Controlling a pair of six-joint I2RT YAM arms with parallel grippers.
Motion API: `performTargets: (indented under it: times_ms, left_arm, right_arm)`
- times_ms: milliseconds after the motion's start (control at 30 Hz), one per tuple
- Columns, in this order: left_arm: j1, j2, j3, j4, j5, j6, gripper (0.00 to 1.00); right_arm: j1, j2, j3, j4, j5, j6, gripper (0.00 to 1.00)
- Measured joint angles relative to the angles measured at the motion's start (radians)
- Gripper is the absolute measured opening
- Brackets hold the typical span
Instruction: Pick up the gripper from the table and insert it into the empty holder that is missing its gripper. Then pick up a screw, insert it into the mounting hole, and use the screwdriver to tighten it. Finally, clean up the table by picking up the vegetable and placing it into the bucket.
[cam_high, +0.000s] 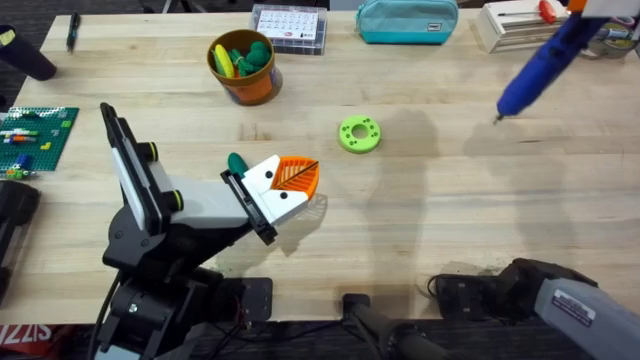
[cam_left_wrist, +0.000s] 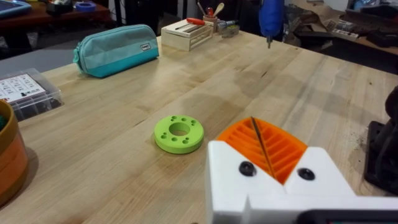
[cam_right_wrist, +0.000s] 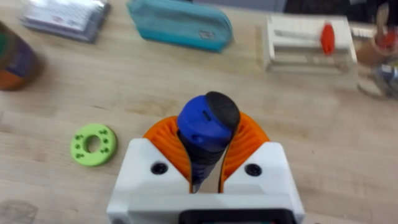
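Observation:
My right gripper (cam_right_wrist: 205, 149) is shut on the blue screwdriver (cam_high: 540, 62), holding it tilted above the table's (cam_high: 450, 200) far right with its bit pointing down and left. My left gripper (cam_high: 298, 177), white with orange pads (cam_left_wrist: 283, 149), is shut with nothing in it, low over the table's middle left. A green ring (cam_high: 359, 134) with small holes lies flat between the two. The orange bucket (cam_high: 243, 68) stands at the back left with green and yellow vegetable pieces (cam_high: 250, 52) inside. No loose gripper, holder or screw is in view.
Along the back edge stand a clear compartment box (cam_high: 289, 28), a teal zip pouch (cam_high: 407, 20) and a pale wooden rack (cam_high: 520, 25) with a red-handled tool. A green brick plate (cam_high: 35, 135) lies at the left edge, and a black marker (cam_high: 72, 30) at the far left.

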Motion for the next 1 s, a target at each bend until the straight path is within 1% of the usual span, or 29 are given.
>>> performTargets:
  times_ms: [67,167,333,500,867,1000]
  left_arm:
    - [0.0,0.001,0.0,0.003,-0.001,-0.001,0.015]
    - [0.0,0.001,0.0,0.004,-0.001,-0.003,0.014]
    - [0.0,0.001,0.0,0.004,-0.002,-0.003,0.015]
    - [0.0,0.001,0.0,0.004,-0.002,-0.004,0.014]
    - [0.0,0.001,0.0,0.004,-0.004,-0.004,0.014]
    - [0.0,0.001,0.0,0.004,-0.004,-0.004,0.014]
  right_arm:
    - [0.007,-0.021,0.0,-0.011,-0.009,0.001,0.188]
    - [0.007,-0.02,-0.006,-0.037,0.002,0.001,0.189]
    - [0.009,0.033,-0.009,-0.144,0.007,0.002,0.189]
    - [0.009,0.162,-0.012,-0.186,0.011,0.002,0.187]
    - [0.011,0.504,-0.015,-0.156,0.018,0.002,0.188]
    - [0.011,0.584,-0.016,-0.155,0.027,0.003,0.185]
